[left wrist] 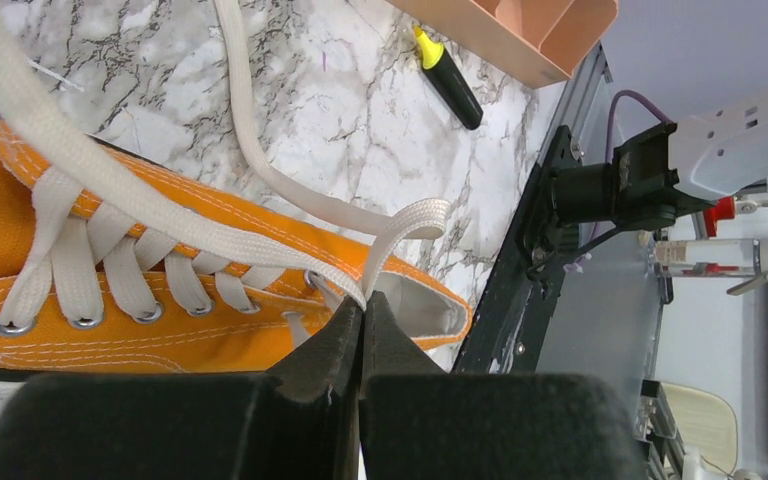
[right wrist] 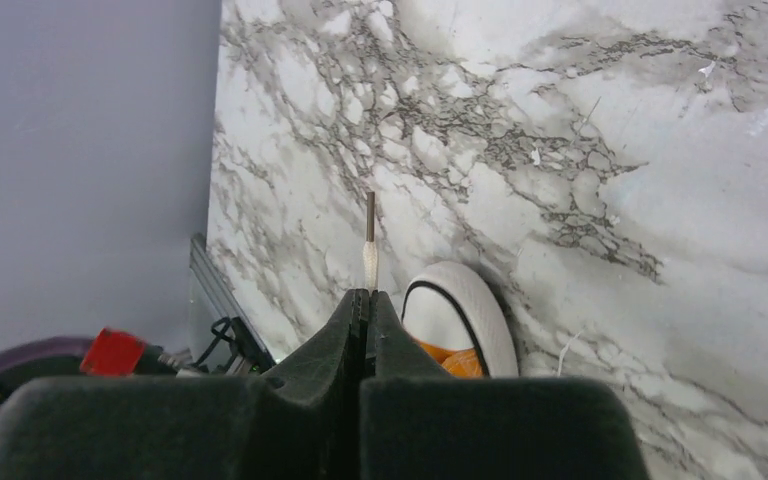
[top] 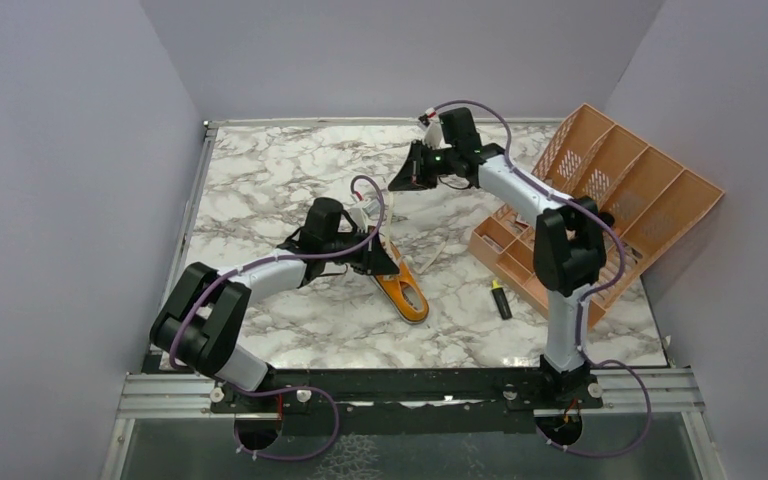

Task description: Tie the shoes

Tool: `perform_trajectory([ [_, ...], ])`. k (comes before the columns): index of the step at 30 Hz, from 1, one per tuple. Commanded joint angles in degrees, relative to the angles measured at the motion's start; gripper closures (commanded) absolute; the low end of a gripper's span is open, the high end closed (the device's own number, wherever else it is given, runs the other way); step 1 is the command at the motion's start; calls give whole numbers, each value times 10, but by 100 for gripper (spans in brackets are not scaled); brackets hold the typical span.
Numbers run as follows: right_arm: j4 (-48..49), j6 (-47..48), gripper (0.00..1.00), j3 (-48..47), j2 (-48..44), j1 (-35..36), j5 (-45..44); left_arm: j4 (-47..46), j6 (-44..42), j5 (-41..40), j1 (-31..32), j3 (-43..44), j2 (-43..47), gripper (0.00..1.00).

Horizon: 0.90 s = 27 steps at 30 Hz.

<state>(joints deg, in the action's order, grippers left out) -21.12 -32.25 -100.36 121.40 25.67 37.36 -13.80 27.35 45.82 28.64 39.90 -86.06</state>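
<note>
The orange sneaker [top: 407, 292] lies flat on the marble table [top: 290, 170] just in front of my left arm, toe pointing away from the arm bases. My left gripper [left wrist: 363, 312] is clamped on the white lace [left wrist: 90, 165] right above the shoe's opening, where one strand runs in across the eyelets and another folds over and down into the jaws. My right gripper [right wrist: 368, 300] is raised well beyond the toe, pinched tight on the lace tip [right wrist: 369, 255], with only the plastic end and a bit of fabric poking out. I judge this to be the start of the first knot: both strands are in hand but not yet crossed. To do it well, I want to bring the right gripper back over the tongue slowly, keeping light, even tension so the shoe does not drag or lift. The right hold is very close to the end, so any jerk could pull it free. The marker [top: 500, 299] and peach rack [top: 620, 190] sit off to the right, clear of the path.
</note>
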Motion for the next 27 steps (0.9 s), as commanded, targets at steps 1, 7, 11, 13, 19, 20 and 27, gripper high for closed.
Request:
perform_trajectory([
  [1, 37, -14, 99, 71, -77, -12, 10, 5, -8, -8, 3, 21, 22, 100],
  [7, -17, 47, 99, 120, -124, -32, 18, 1, -7, -4, 3, 28, 17, 100],
  [11, 32, 18, 99, 193, -167, -64, 28, 22, -23, 2, 3, 41, 10, 100],
  [13, 64, -7, 99, 229, -180, -94, 63, 35, -30, 6, 3, 46, 7, 100],
  [19, -32, 103, 99, 234, -165, -120, 170, 33, -28, 11, 2, 40, 14, 100],
  [20, -41, 122, 99, 237, -156, -117, 198, 28, -24, 12, 2, 38, 16, 100],
  [27, 6, 127, 99, 230, -91, -78, 286, 3, -4, 17, 2, 28, 13, 100],
])
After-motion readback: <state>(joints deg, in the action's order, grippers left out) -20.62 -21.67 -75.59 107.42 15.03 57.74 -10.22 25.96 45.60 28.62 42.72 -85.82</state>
